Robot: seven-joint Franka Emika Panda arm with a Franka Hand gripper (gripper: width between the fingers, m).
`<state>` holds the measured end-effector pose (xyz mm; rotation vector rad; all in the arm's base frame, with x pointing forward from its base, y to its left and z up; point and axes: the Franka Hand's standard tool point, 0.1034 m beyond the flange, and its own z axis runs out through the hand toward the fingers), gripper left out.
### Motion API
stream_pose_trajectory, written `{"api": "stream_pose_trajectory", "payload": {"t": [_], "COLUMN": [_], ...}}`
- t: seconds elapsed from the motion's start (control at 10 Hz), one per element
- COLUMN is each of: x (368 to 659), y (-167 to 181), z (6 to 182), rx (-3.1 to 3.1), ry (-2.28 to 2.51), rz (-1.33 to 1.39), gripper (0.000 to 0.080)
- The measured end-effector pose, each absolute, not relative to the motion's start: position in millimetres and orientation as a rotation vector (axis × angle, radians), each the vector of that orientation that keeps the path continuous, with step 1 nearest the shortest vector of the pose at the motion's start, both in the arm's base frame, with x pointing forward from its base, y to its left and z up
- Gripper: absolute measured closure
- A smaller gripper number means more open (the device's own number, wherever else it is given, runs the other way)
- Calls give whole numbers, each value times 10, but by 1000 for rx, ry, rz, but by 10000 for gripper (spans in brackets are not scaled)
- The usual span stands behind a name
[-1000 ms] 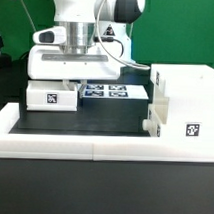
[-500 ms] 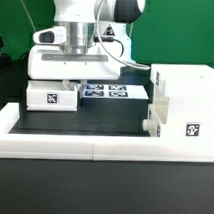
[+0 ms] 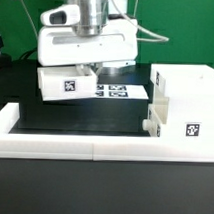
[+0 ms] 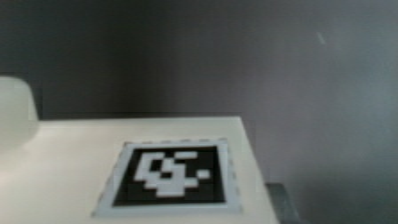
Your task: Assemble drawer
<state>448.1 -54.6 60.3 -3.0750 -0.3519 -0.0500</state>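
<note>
The gripper (image 3: 84, 66) grasps a small white box (image 3: 68, 84) by its top edge and holds it off the black table (image 3: 75, 114), slightly tilted, its square tag (image 3: 70, 86) facing the exterior camera. In the wrist view the same box (image 4: 143, 170) fills the lower frame, its tag (image 4: 173, 176) blurred but plainly black and white, and a grey fingertip is visible at the lower right. Just past the box at 3 o'clock from the gripper, the marker board (image 3: 120, 92) lies flat on the table. Farther out at 3 to 4 o'clock stands the tall housing (image 3: 183, 103) with its own tag (image 3: 191, 129), and a small cream bracket sits against its near side. At 6 o'clock the low white border wall (image 3: 64, 144) runs along the front of the table.
</note>
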Motion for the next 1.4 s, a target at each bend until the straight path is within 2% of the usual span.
{"api": "stream_pose_trajectory", "payload": {"t": [0.2, 0.5, 0.8, 1.2, 1.4], "x": [4782, 4911, 4902, 4896, 4924], "y": [-253, 39, 0, -31, -113], "z": [739, 785, 775, 750, 665], "rx": [-3067, -3069, -3063, -2973, -2861], "ry": [-325, -318, -403, -886, -1229], "rz": [-70, -117, -114, -120, -109], "gripper": [757, 757, 757, 757, 757]}}
